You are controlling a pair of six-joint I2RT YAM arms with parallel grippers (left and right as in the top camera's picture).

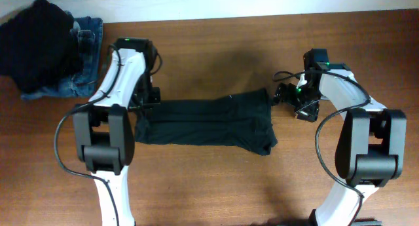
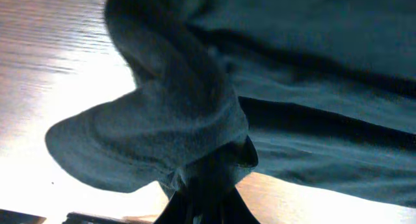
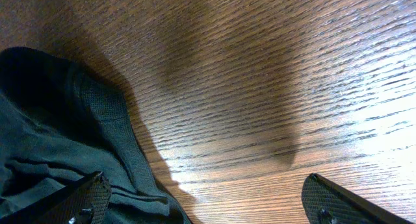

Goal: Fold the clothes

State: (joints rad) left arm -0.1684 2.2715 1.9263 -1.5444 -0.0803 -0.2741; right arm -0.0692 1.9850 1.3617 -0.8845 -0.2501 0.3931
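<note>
Denim jeans (image 1: 84,56) sat at the bench (image 1: 216,49) far-left corner, a black garment (image 1: 36,46) heaped on them. Left end effector (image 1: 147,100) was clamped on the bunched left end of the dark T-shirt (image 1: 209,121), which lay as a flat band mid-bench. Right end effector (image 1: 288,95) gaped wide, empty, just beside its right edge.

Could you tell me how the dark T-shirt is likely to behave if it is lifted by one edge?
The T-shirt would probably sag limply: it bunches and drapes where the left tool pinches it. It looks thin, so likely light. Its wrinkles suggest it would drag and crumple rather than slide flat.
</note>
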